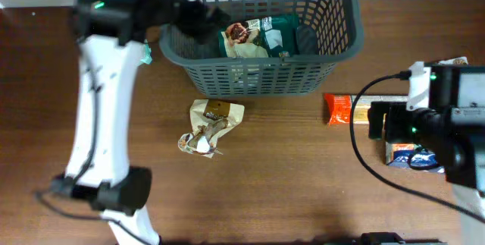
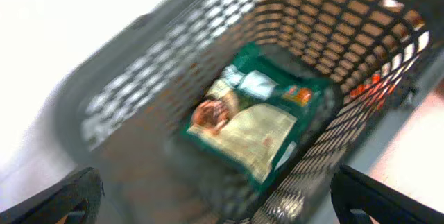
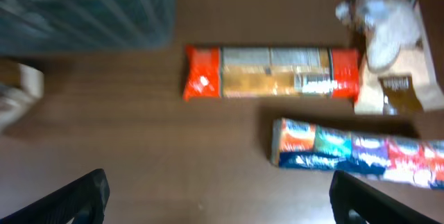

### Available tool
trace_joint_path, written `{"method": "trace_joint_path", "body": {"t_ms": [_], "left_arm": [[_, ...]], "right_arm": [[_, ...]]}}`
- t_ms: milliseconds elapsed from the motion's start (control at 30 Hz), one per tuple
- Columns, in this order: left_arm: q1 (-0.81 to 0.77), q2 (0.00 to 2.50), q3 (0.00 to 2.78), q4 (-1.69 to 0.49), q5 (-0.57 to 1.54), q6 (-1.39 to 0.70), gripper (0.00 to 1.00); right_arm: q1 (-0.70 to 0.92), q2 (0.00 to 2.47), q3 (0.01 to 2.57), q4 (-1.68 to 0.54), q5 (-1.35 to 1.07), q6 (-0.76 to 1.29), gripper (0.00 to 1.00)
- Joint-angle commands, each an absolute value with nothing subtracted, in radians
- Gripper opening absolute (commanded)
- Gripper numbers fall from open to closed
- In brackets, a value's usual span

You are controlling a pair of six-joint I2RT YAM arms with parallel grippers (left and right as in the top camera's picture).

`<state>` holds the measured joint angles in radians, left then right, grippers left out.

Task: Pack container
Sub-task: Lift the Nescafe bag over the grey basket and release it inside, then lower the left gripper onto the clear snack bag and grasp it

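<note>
Found the container (image 1: 258, 74) at top centre of the overhead frame, a green packet (image 2: 253, 123) lying flat inside. Saw the left gripper (image 2: 222, 203) above it, fingers spread wide, gripping nothing. Noted the right gripper (image 3: 222, 200) at right, equally spread, over an orange packet (image 3: 270, 73) and a blue packet (image 3: 354, 151).

Container (image 1: 258, 74) far rim cropped; green packet (image 2: 253, 123) blurred.
</note>
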<state>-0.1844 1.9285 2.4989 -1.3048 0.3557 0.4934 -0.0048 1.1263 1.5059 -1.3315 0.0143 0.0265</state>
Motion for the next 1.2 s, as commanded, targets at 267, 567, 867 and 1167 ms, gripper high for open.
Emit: {"method": "trace_joint_path", "body": {"t_ms": [267,567,867,1167], "left_arm": [[0.08,1.794,2.509,-1.624,0.333,0.434,0.99],[0.087,1.819,2.273,-1.687,0.397,0.428,0.99],[0.113,1.78,1.933,-1.651,0.358,0.41,0.98],[0.14,1.604,1.508,-1.359,0.372,0.367,0.99]], "right_arm": [[0.0,1.106,1.596,-1.32,-0.109,0.039,0.99],[0.0,1.106,1.596,-1.321,-0.094,0.039,0.99],[0.0,1.106,1.596,-1.322,-0.094,0.039,0.99],[0.0,1.106,1.596,-1.321,-0.094,0.039,0.99]]}}
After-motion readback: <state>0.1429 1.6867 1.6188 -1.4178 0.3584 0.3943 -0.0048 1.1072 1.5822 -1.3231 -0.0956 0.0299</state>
